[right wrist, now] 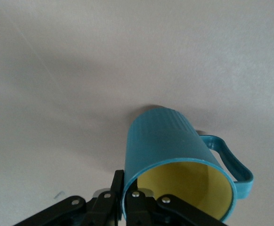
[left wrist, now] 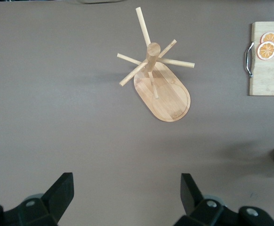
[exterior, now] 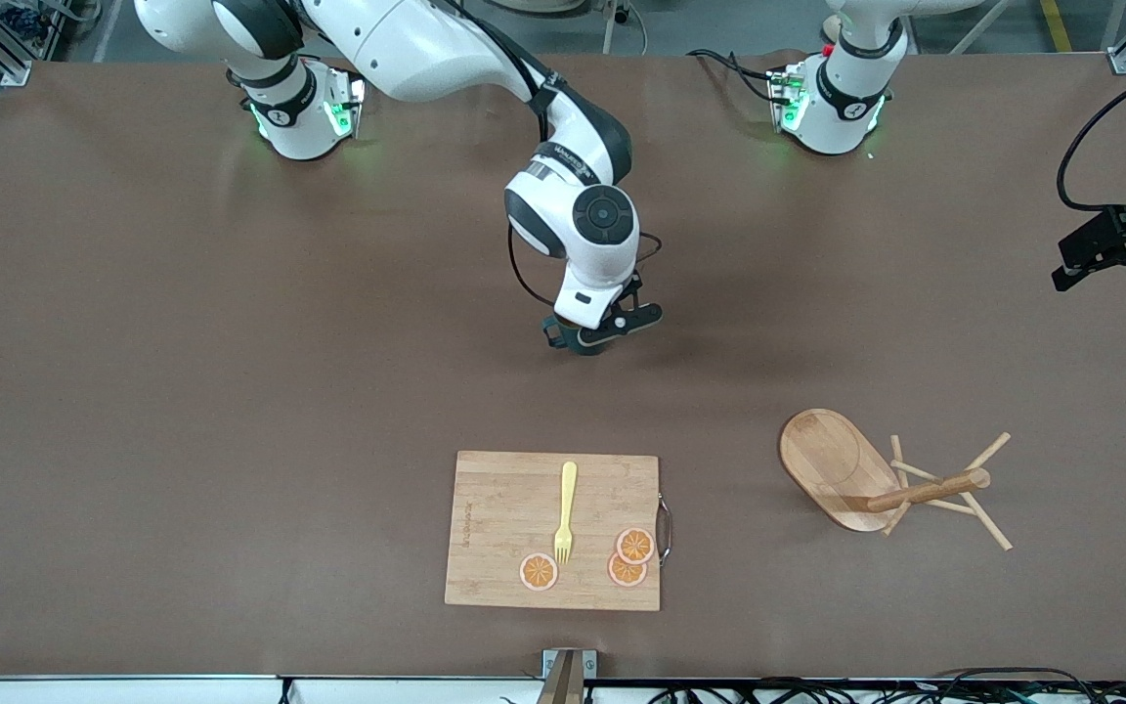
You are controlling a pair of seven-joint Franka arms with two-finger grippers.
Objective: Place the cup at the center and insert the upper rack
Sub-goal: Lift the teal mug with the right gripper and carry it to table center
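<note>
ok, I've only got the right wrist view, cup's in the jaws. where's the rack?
Observer: The upper rack stands upright toward the left arm's end, beside the cutting board.
Operator: left gripper on it?
Observer: No, the left gripper hangs open, apart from it.
Operator: and where's mine?
Observer: The right gripper, shut on the cup, is over the table's middle.

Even, bright overhead light on the brown table, without glare. Soft shadows lie under the right arm, frame center of the front view. The right wrist view looks washed out and pale; the cup there is sharp, its lower corners blurred.
</note>
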